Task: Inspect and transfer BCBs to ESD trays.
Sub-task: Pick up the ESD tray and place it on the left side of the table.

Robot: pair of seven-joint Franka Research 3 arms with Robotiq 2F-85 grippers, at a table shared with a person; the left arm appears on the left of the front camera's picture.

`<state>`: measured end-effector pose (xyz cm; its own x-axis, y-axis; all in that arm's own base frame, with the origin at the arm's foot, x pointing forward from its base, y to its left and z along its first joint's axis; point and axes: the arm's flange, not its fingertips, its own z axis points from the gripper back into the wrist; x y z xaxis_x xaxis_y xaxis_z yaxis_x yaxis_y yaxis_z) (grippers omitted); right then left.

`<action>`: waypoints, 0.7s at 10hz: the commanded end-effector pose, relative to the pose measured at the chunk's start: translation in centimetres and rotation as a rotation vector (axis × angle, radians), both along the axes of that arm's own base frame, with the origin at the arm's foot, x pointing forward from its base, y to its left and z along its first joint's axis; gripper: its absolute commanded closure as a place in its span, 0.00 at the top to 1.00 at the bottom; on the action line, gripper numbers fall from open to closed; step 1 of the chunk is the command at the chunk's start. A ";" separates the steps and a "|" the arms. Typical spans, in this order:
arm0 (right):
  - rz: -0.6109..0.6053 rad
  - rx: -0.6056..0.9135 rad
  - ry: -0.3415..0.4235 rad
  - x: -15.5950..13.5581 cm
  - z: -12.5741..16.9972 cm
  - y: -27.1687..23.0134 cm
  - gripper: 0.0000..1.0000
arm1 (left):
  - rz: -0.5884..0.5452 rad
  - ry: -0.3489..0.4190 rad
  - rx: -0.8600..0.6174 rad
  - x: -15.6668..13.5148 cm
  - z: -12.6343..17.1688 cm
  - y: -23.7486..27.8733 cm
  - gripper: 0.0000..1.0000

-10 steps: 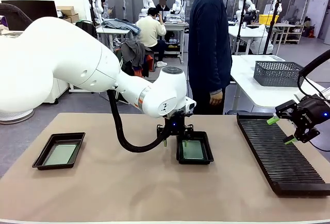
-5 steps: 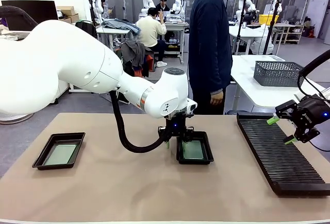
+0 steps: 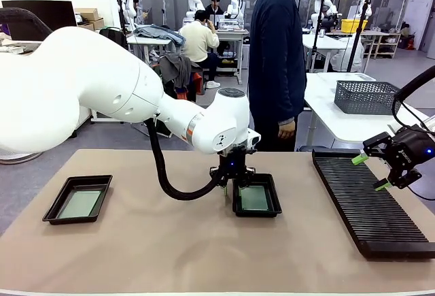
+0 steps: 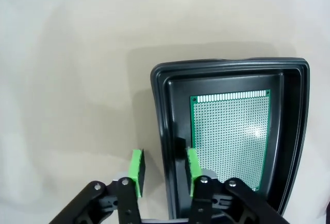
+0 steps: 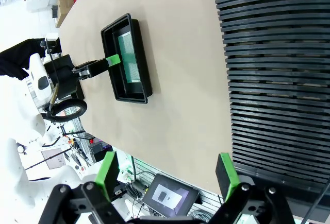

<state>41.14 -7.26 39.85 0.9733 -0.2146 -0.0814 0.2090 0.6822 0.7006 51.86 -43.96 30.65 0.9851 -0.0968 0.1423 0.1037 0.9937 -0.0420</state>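
Observation:
Two black ESD trays lie on the tan table, each with a green BCB flat inside. The middle tray (image 3: 257, 213) holds a BCB (image 3: 255, 199) (image 4: 230, 134); the left tray (image 3: 51, 218) holds another BCB (image 3: 79, 203). My left gripper (image 3: 231, 184) (image 4: 165, 170) hangs over the middle tray's left rim (image 4: 160, 131), jaws narrowed but still apart, one pad (image 4: 136, 172) outside the wall and one inside. My right gripper (image 3: 370, 172) (image 5: 167, 175) hovers open and empty above the rack's near end.
A long black ribbed rack (image 3: 370, 204) (image 5: 278, 54) lies along the table's right side. A grey mesh basket (image 3: 366, 97) stands on a white table behind it. A person (image 3: 275, 58) in dark clothes stands at the far edge behind the middle tray.
My left gripper's jaws have drawn closer together at the middle tray's left rim and shifted slightly right. The right arm has not moved.

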 end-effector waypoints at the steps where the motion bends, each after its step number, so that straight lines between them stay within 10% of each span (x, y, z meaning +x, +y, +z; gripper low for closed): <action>1: -0.017 -0.007 -0.002 -0.2 0.0 0.1 1.00 | 0.004 -0.019 0.031 0.1 0.1 -0.1 0.31; 7: -0.017 -0.007 -0.002 -0.2 0.0 0.1 1.00 | 0.014 -0.005 0.030 0.2 -0.1 -0.2 0.00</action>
